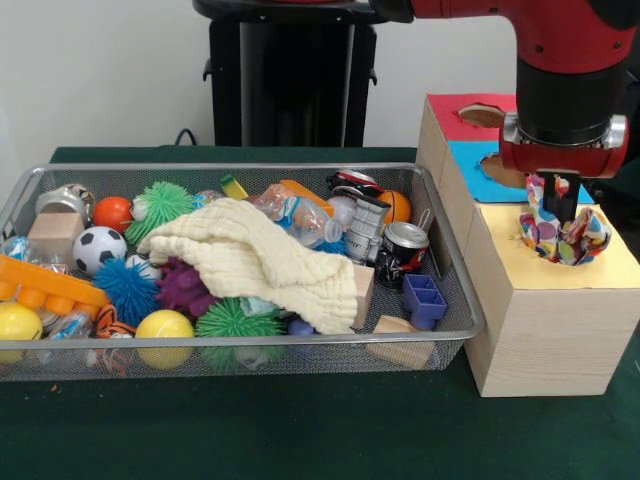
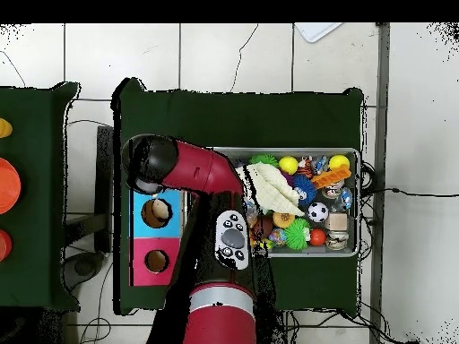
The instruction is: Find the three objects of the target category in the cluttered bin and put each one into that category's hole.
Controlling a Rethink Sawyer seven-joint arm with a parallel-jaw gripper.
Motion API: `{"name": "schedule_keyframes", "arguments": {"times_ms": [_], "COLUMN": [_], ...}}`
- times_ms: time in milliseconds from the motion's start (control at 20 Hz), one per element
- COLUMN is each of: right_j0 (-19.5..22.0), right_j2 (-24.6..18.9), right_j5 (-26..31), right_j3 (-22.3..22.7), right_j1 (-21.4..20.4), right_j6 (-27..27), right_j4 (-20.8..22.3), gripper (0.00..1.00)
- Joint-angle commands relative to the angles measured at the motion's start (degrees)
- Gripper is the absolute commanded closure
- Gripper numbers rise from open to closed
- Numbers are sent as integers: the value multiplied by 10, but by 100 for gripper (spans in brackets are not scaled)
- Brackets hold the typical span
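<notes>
In the front view my gripper (image 1: 558, 205) hangs over the yellow panel (image 1: 612, 266) of the wooden sorting box (image 1: 545, 330), shut on a crumpled multicoloured cloth (image 1: 568, 238). The cloth's lower end rests at the hole in that panel. A large cream knitted cloth (image 1: 255, 260) lies draped across the clutter in the wire bin (image 1: 250, 341). From overhead, the arm's end (image 2: 148, 166) covers the gripper and the yellow section. The cream cloth (image 2: 269, 186) shows in the bin (image 2: 358, 202).
The box's blue panel (image 1: 468, 165) and red panel (image 1: 450, 115) lie behind the yellow one, and their holes (image 2: 157, 212) (image 2: 157, 261) show from overhead. The bin holds cans (image 1: 405, 248), a blue block (image 1: 425, 298), spiky balls (image 1: 237, 320), a soccer ball (image 1: 98, 248) and an orange brick (image 1: 45, 285).
</notes>
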State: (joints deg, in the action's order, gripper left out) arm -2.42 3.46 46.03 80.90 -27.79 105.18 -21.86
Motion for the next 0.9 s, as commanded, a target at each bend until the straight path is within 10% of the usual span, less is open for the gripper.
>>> {"name": "schedule_keyframes", "arguments": {"times_ms": [50,900], "right_j0": [15,9], "right_j2": [-40,-40], "right_j5": [-52,-186], "right_j3": [53,39], "right_j1": [50,96], "right_j6": [70,76], "right_j4": [11,26], "gripper": [100,100]}}
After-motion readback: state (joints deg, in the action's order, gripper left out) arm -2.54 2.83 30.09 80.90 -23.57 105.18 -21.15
